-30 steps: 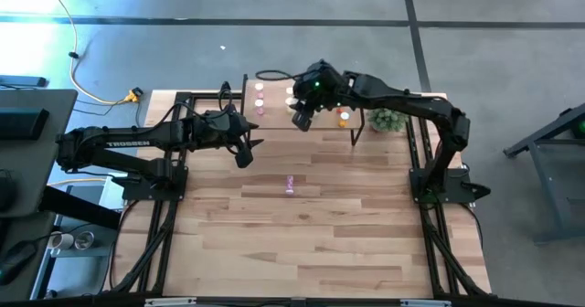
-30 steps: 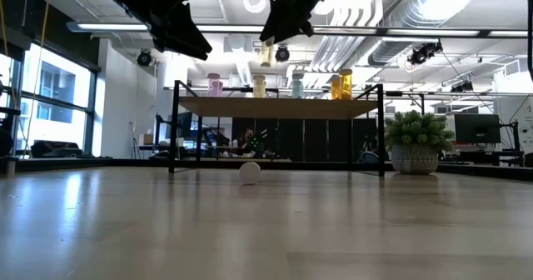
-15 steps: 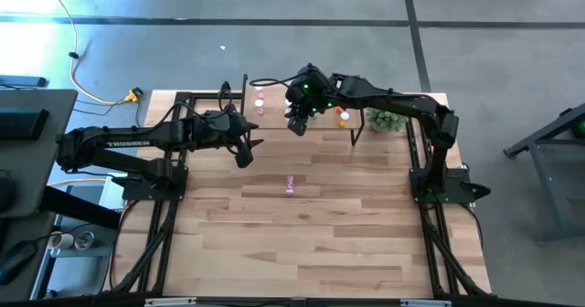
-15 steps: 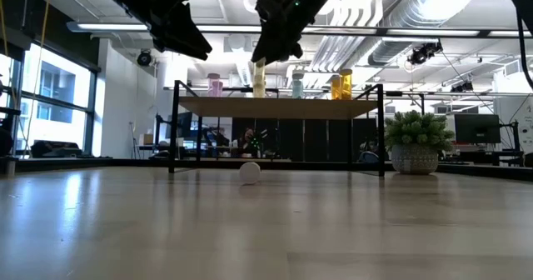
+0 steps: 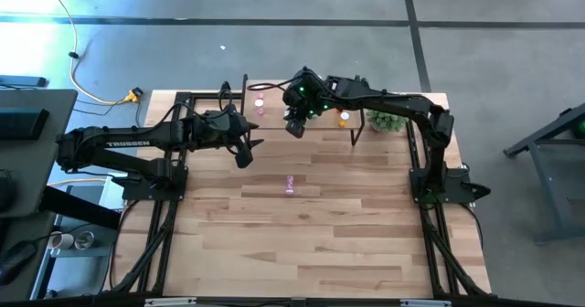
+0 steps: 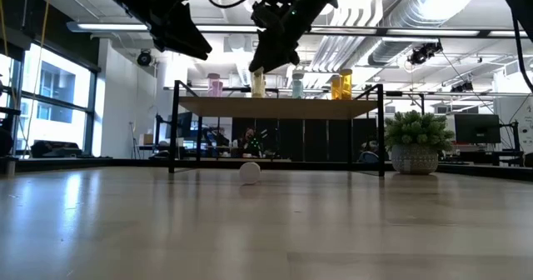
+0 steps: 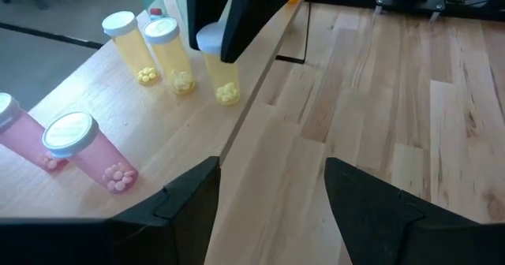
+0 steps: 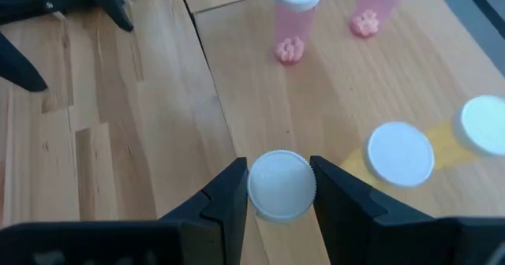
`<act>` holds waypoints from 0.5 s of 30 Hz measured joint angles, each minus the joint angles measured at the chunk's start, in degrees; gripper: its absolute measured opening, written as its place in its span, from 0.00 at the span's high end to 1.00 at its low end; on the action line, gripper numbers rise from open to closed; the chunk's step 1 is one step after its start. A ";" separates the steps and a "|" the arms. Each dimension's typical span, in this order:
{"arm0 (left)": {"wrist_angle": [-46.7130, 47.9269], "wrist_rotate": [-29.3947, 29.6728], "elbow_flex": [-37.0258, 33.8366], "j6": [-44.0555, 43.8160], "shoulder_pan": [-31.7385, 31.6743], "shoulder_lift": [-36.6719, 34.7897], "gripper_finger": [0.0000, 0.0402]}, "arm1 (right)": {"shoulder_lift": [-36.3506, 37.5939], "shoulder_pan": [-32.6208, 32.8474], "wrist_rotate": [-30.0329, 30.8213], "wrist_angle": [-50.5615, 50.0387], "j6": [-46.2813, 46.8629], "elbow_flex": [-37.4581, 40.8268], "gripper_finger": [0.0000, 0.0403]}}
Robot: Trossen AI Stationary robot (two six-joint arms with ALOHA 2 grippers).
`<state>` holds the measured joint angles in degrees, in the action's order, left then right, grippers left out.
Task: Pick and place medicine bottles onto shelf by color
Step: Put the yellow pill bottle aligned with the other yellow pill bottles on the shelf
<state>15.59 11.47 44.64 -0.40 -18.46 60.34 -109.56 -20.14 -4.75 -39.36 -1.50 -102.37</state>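
the right end effector (image 8: 278,188) grips a yellow bottle (image 7: 223,76) by its cap, setting it at the front edge of the shelf (image 7: 158,131), beside two yellow bottles. next: let go and lift straight up. the left end effector (image 5: 245,147) waits released at 9 o'clock; a pink bottle (image 5: 290,185) lies on the surface (image 5: 320,243).

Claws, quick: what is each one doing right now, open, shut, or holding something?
Left claw: open, empty, hanging beside the shelf.
Right claw: shut on a yellow bottle, at the shelf's front edge.
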 joint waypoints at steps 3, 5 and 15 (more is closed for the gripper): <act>0.00 0.04 0.00 0.02 0.00 0.00 0.46 | -0.09 0.00 0.00 0.55 -0.01 0.00 0.71; 0.00 0.04 0.00 0.04 0.00 0.00 0.46 | -0.24 0.00 0.00 0.23 -0.02 0.00 0.71; 0.00 0.04 0.00 0.15 0.00 0.00 0.46 | -0.76 -0.11 -0.01 0.35 -0.02 0.00 0.71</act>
<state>15.59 11.51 44.64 -0.25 -18.46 60.34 -110.32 -20.25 -4.76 -39.00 -1.52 -102.37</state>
